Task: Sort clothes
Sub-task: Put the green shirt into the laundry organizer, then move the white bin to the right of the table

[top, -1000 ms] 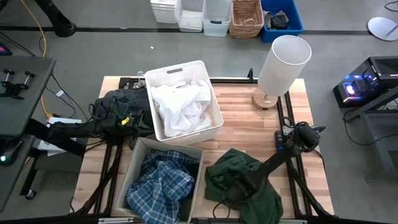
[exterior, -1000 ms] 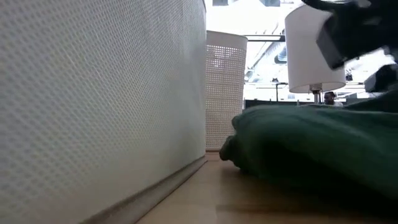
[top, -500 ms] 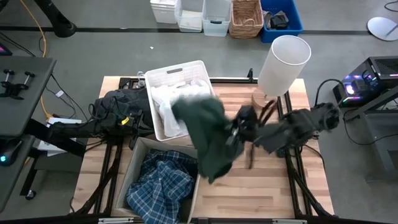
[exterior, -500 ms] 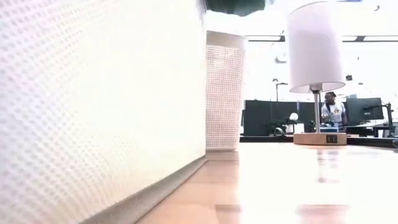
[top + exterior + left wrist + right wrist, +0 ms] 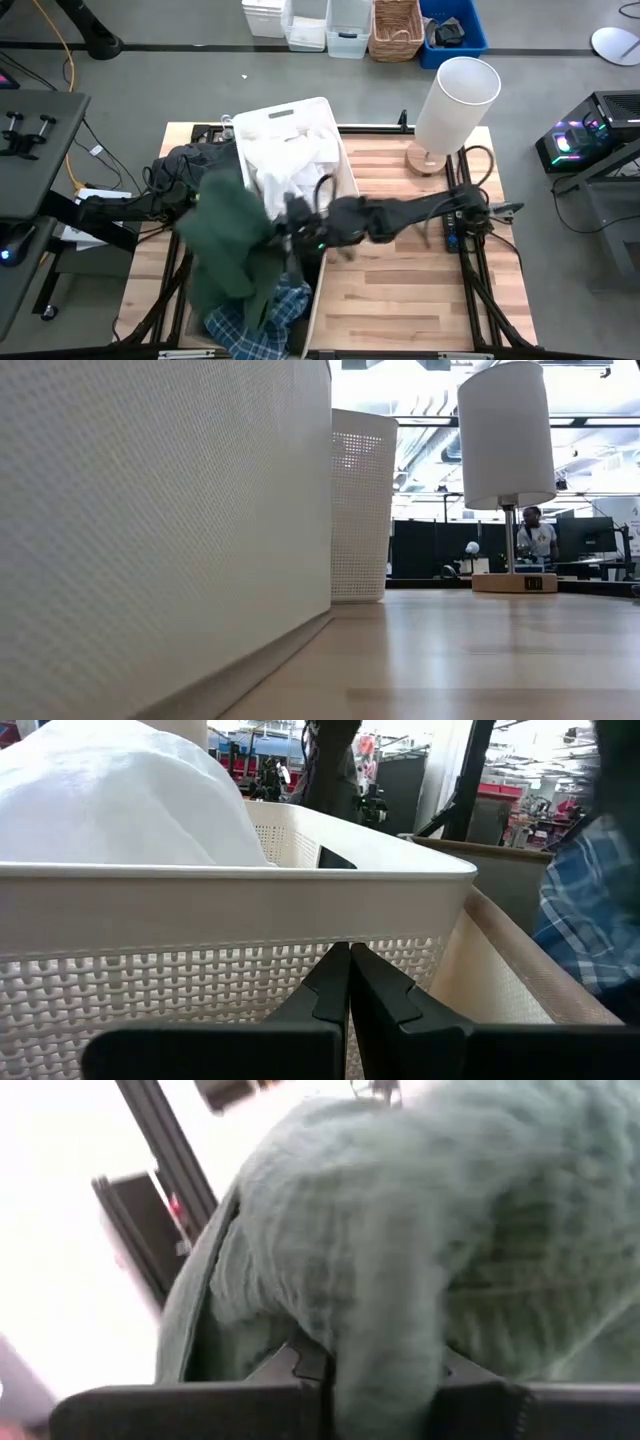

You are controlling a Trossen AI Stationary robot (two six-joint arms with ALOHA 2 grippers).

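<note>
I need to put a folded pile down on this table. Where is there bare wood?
Bare wooden tabletop lies right of the beige fabric bin, below the outstretched right arm, and between the white slotted plastic basket and white-shaded lamp. The left side is crowded: the right claw holds the dark green garment there.

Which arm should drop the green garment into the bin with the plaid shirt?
Right. Its gripper already holds the green garment over that bin; the left gripper sits shut beside the white basket.
</note>
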